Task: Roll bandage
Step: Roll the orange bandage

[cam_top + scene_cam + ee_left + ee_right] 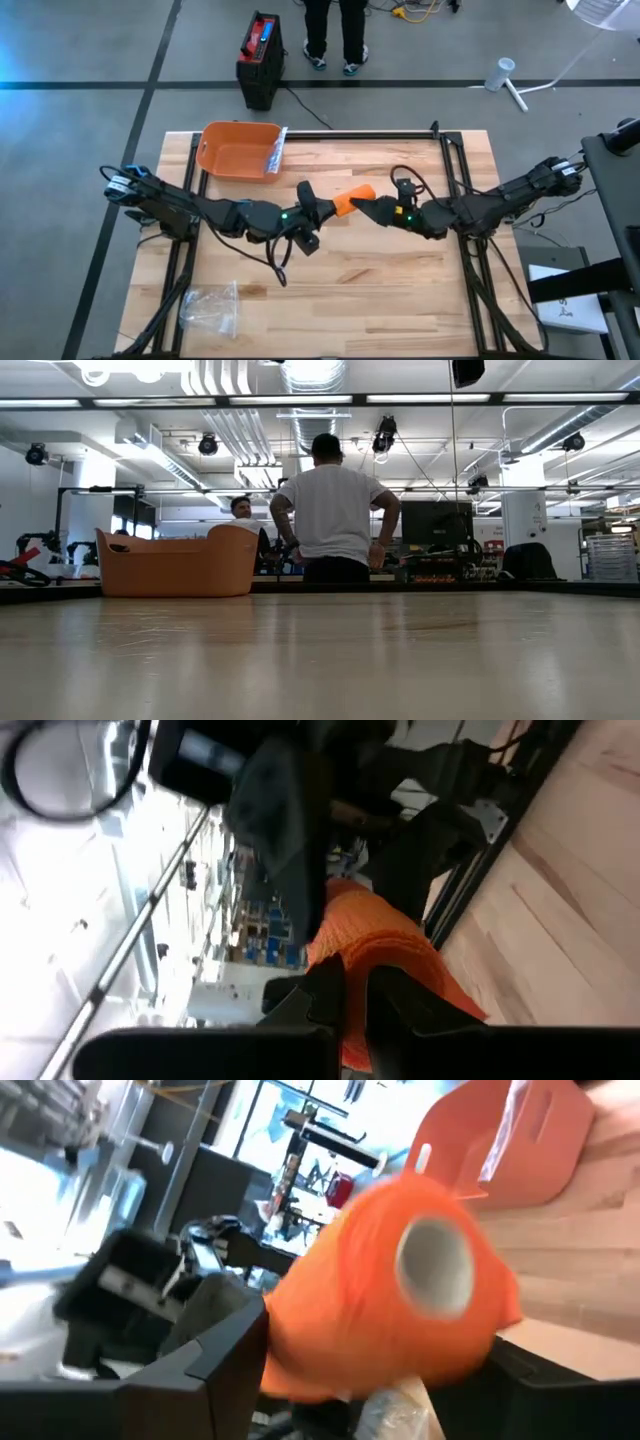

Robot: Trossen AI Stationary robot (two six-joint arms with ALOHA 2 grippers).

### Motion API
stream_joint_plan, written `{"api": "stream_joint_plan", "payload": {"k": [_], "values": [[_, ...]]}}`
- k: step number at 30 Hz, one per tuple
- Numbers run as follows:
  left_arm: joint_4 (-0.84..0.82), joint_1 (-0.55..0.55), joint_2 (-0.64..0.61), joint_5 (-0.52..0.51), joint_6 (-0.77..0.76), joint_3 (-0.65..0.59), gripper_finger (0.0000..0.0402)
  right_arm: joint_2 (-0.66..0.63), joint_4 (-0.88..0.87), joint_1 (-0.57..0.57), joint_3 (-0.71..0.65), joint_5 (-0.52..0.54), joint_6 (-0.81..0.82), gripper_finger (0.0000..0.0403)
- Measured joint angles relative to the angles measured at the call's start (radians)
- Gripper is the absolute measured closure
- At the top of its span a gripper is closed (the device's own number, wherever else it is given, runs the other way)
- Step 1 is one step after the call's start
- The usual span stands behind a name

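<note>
While the orange bandage [352, 199] hangs in the air between the two arms over the middle of the table [400, 290], the obvious risk is a drop. The left gripper [322, 207] is clamped shut on the loose end of the strip, but the right gripper [378, 209] has its fingers [215, 1350] spread wide on either side of the roll (they look like they're flanking it, not squeezing it). If nothing's pinching that end, the roll could sag, slip off and unwind onto the wood, or the strip could twist if the arms pull unevenly.

The bandage itself is bright orange and looks stretchy, wound on a pale hollow core [434, 1265] that faces the right wrist camera. The fabric bunches and creases where the left fingers [330, 995] pinch it, so it'll probably deform rather than slide cleanly. An orange bin [238, 150] sits at the far edge, and a clear plastic bag [210, 308] lies at the near left corner.
</note>
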Motion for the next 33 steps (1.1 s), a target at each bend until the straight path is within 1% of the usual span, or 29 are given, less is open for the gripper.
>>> {"api": "stream_joint_plan", "payload": {"k": [7,10,13,17,21,24,30,33], "values": [[-0.017,-0.013,0.0,0.021,0.061,0.0,0.039,0.0,0.005,-0.002,-0.001,0.046,0.102,0.0162],[-0.026,-0.013,-0.001,0.014,0.058,0.0,0.039,0.0,0.004,-0.001,-0.001,0.045,0.14,0.0169],[-0.028,-0.012,-0.002,0.002,0.053,0.0,0.039,0.004,0.005,-0.001,-0.001,0.035,0.143,0.0184],[-0.028,-0.013,-0.002,0.001,0.052,0.0,0.039,0.005,0.002,-0.001,-0.002,-0.033,0.141,0.0206],[-0.029,-0.013,-0.003,0.0,0.052,0.0,0.039,0.004,0.005,-0.001,-0.002,-0.083,0.113,0.0213],[-0.028,-0.013,-0.003,0.0,0.052,0.0,0.039,0.004,0.007,-0.001,-0.002,-0.102,0.101,0.0208],[-0.026,-0.011,-0.003,-0.003,0.028,0.0,0.039,0.004,0.008,0.0,-0.002,-0.155,0.095,0.0181],[-0.026,-0.009,-0.003,-0.009,0.013,0.0,0.0386,0.004,0.008,0.001,-0.002,-0.159,0.108,0.0181]]}}
